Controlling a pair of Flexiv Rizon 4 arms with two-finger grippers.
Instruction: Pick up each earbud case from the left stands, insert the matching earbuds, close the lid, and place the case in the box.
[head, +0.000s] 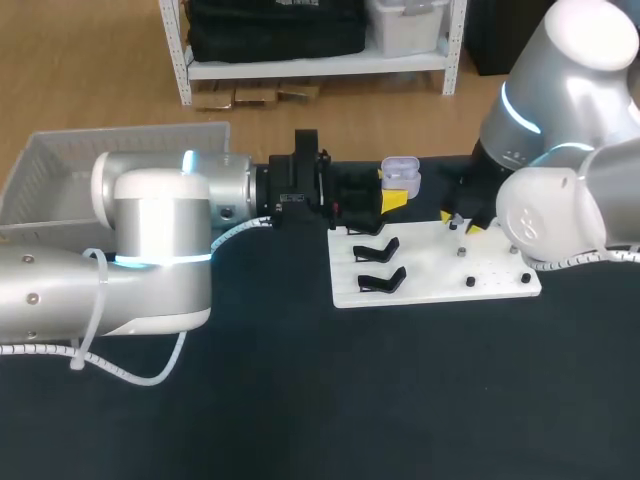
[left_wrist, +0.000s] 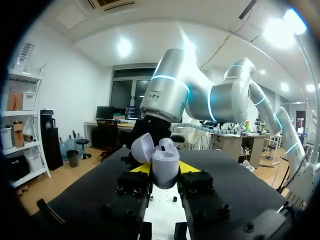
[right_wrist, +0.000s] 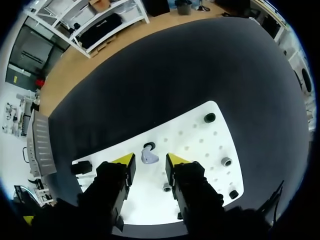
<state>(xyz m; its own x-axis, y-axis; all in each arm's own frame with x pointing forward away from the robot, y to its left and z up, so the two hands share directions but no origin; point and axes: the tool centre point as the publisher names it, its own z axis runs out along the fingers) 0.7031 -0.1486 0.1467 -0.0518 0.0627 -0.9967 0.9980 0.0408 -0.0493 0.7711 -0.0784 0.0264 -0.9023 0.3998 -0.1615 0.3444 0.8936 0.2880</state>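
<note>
My left gripper (head: 396, 195) is shut on a lavender earbud case (head: 401, 176) held above the table's far side, near the white board's far edge. In the left wrist view the case (left_wrist: 165, 164) sits upright between the yellow tips (left_wrist: 141, 168) with its lid (left_wrist: 142, 148) hinged open. My right gripper (head: 462, 224) points down at the board's far edge. Seen from the right wrist, its open gripper (right_wrist: 150, 164) straddles a small lavender earbud (right_wrist: 149, 158) on the board (right_wrist: 200, 145), with a gap on each side.
Three black stands (head: 378, 250) (head: 382, 280) sit on the board's left part. Small black pegs (right_wrist: 210, 118) (right_wrist: 226, 161) stand on its right part. A pale mesh basket (head: 60, 170) is at the table's far left, behind my left arm.
</note>
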